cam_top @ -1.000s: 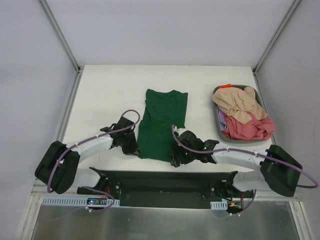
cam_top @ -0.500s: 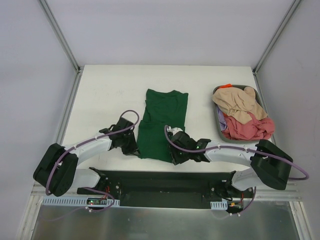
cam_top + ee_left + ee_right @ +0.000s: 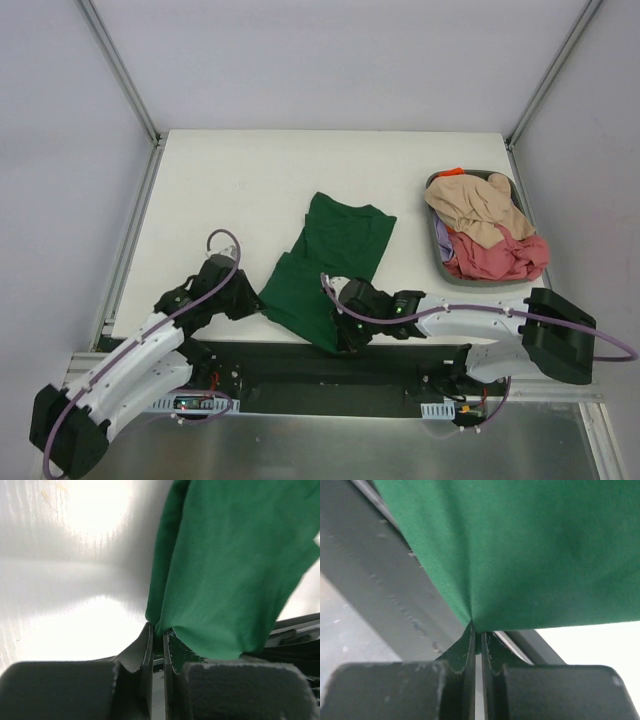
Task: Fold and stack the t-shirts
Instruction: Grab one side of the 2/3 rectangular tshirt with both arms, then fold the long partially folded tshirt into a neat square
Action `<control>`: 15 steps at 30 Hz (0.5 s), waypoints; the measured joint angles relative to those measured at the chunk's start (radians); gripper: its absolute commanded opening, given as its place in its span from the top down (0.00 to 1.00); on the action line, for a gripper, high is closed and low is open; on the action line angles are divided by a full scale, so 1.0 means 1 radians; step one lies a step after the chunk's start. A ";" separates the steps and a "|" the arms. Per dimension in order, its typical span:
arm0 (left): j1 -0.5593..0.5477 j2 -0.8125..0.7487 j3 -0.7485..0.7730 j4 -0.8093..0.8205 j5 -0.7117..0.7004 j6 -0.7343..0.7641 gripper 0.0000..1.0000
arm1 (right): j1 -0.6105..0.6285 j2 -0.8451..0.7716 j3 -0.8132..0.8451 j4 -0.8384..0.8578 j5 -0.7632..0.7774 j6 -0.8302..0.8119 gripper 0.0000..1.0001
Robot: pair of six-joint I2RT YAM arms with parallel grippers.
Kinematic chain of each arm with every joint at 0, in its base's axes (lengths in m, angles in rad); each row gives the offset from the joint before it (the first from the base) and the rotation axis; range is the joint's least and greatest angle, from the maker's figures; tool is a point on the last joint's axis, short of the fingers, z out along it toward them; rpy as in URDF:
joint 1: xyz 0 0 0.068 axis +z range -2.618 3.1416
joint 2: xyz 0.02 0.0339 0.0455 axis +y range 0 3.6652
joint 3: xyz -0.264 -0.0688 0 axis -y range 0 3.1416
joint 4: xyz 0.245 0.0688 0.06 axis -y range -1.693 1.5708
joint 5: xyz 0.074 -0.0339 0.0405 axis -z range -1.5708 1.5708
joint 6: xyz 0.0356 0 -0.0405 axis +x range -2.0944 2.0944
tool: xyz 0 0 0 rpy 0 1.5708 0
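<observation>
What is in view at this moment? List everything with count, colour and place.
table: one, white, under everything.
green t-shirt: one, dark green, mid-table, lying skewed.
basket: one, grey, right side of the table.
beige t-shirt: one, tan, on top in the basket.
pink-red t-shirt: one, near end of the basket.
orange cloth: one bit, at the basket's far rim.
purple cloth: one bit, at the basket's left wall.
left arm: white and black, jaws shut on the green t-shirt's near-left edge.
right arm: white and black, jaws shut on its near-right edge.
</observation>
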 measured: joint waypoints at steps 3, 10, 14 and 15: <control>0.000 -0.154 0.004 -0.061 -0.027 -0.007 1.00 | 0.005 -0.019 0.017 0.018 -0.098 -0.021 0.99; 0.000 -0.366 0.094 -0.251 -0.126 -0.016 1.00 | 0.006 -0.056 0.082 0.086 -0.330 -0.026 0.99; 0.000 -0.410 0.170 -0.304 -0.165 -0.016 1.00 | 0.006 -0.070 0.106 0.116 -0.395 -0.019 0.99; 0.000 -0.412 0.186 -0.312 -0.177 -0.016 1.00 | 0.005 -0.070 0.113 0.123 -0.406 -0.018 0.99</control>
